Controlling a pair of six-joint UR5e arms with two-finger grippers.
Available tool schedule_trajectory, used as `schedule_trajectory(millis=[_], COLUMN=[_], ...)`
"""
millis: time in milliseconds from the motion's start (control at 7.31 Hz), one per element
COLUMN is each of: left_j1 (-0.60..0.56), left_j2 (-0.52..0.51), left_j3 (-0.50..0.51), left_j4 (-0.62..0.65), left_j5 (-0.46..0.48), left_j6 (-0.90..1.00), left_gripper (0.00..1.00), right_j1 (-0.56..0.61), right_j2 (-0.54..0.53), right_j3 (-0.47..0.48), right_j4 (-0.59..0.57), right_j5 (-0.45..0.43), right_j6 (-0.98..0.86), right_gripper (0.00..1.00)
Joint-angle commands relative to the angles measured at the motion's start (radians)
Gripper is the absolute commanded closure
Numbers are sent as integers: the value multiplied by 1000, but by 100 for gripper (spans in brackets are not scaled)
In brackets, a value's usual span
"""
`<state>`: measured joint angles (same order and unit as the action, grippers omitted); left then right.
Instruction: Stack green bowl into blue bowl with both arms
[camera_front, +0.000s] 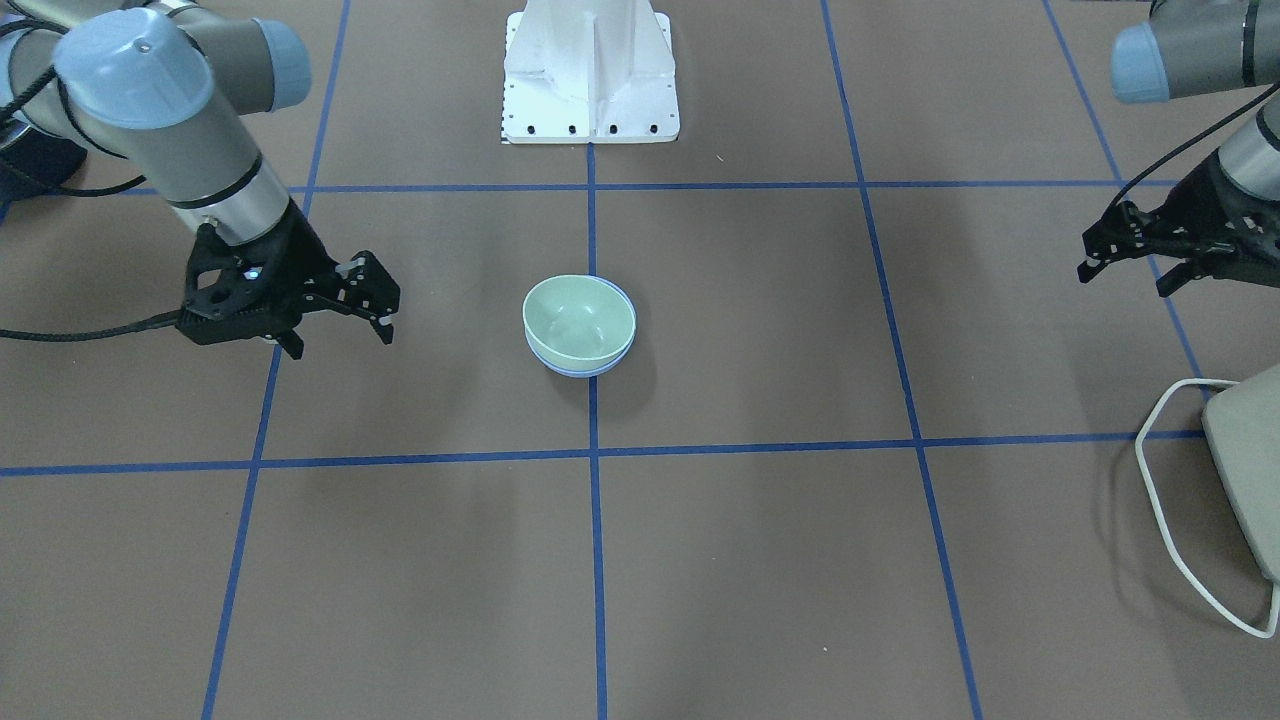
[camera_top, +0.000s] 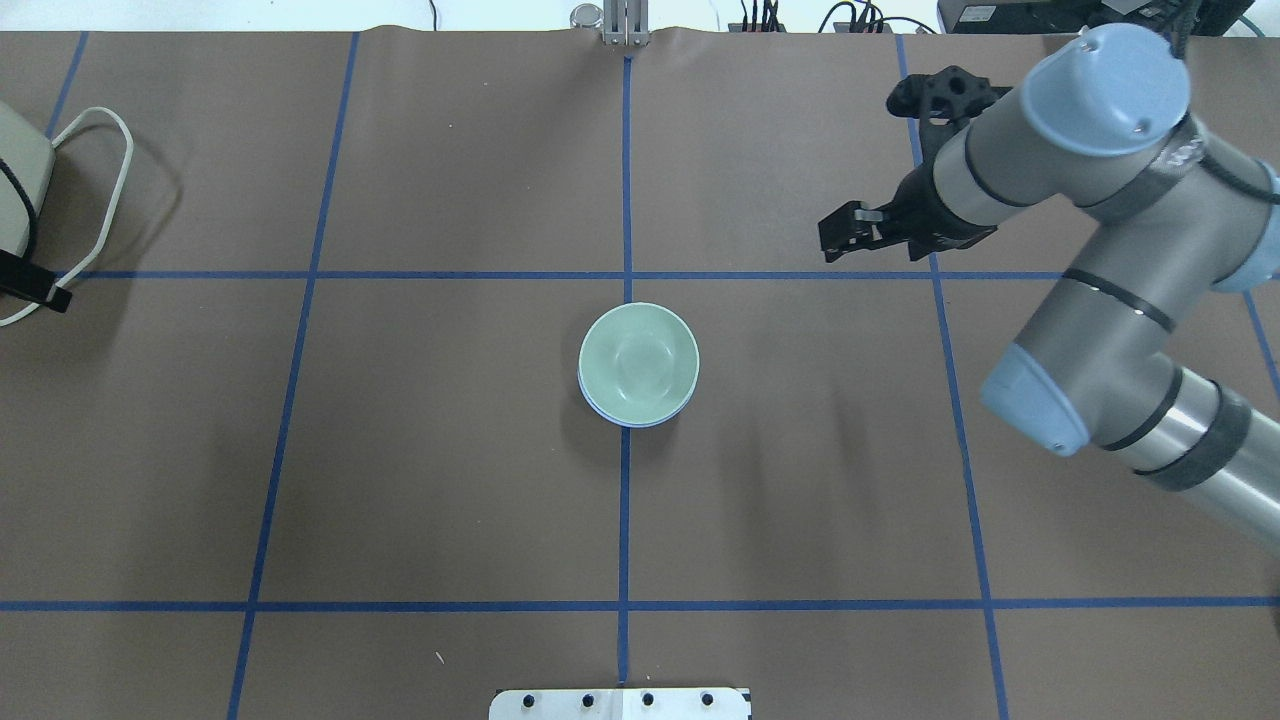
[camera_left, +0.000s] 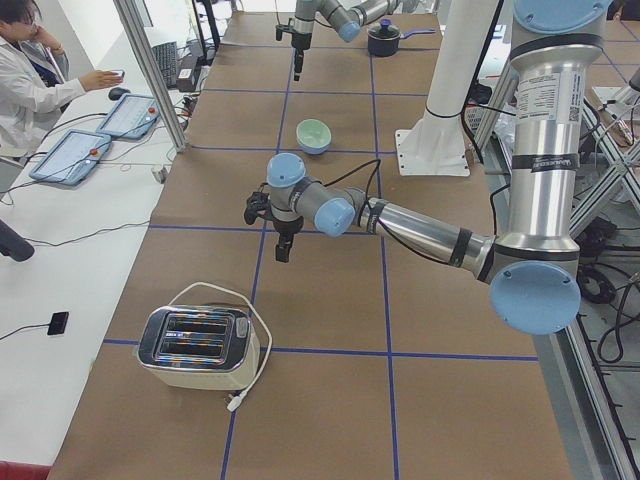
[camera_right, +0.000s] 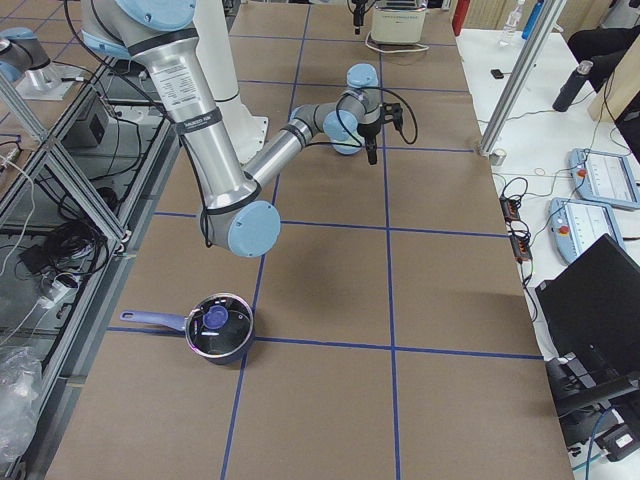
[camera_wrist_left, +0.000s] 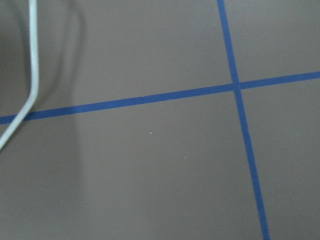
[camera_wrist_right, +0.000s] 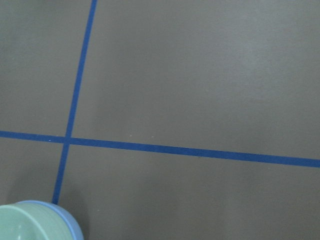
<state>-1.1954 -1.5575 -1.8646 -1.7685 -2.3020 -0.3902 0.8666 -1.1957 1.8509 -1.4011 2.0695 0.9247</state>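
The green bowl (camera_front: 578, 318) sits nested inside the blue bowl (camera_front: 582, 369) at the table's middle, on a blue tape line. Only the blue bowl's rim shows under it. The overhead view shows the same stack, green bowl (camera_top: 638, 360) in blue bowl (camera_top: 612, 417). My right gripper (camera_front: 340, 342) is open and empty, raised beside the bowls and apart from them. My left gripper (camera_front: 1125, 280) is open and empty, far off towards the toaster. The right wrist view shows both bowls' rims in its bottom left corner, green (camera_wrist_right: 27, 225) and blue (camera_wrist_right: 71, 229).
A cream toaster (camera_front: 1248, 470) with a white cable (camera_front: 1160, 490) stands at the table's end on my left side. The cable also shows in the left wrist view (camera_wrist_left: 33, 65). A dark pot with a lid (camera_right: 218, 328) stands at the far right end. The white pedestal base (camera_front: 590, 80) stands behind the bowls.
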Motion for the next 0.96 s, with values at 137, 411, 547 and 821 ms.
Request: schedule_trajectory(millis=[137,411,547,821], left_j1=[-122,-151,-186,-234], left_j2=[10,46,72,102], left_j3=[5,19,54,65], left_j4=[141,138,139,136], left_j5=[1,-8,-10,-16], left_j6=[155,201,296,326], left_gripper=[1,0,0,0], right_j1=[176,269,322,356], right_j2=[-218,-303,-345,-427], right_j3=[37,30,31,28], right_j4=[-12,-13,-13,-9], right_j5=[93,183,223,225], right_j6=[-223,-338,-340,-348], right_gripper=[0,0,0,0])
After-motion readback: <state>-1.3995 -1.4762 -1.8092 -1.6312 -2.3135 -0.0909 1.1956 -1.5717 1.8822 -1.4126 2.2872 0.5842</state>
